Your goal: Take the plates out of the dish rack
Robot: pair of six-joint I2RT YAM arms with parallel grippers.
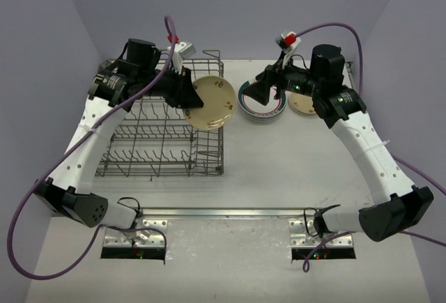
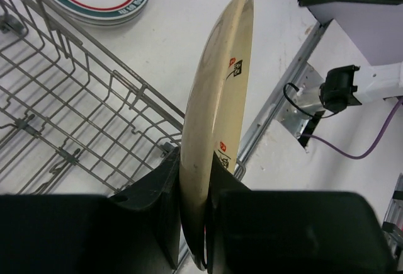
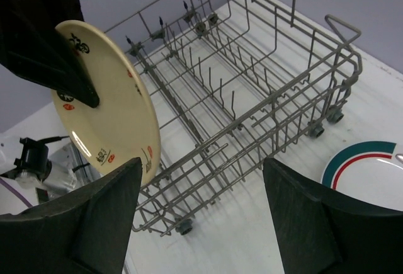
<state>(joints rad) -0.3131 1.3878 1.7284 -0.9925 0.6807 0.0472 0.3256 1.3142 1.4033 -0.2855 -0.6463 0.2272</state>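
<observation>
Tilted tan plate (image 1: 212,102) at rim of grey rack (image 1: 160,136)

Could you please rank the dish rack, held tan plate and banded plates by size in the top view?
1. Dish rack
2. Held tan plate and banded plates: alike; the latter partly hidden.

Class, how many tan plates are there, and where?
2. One tan plate is clamped in the left gripper by the dish rack; the other tan plate lies on the table beside the banded plates, partly under the right arm. More may be hidden.
</observation>
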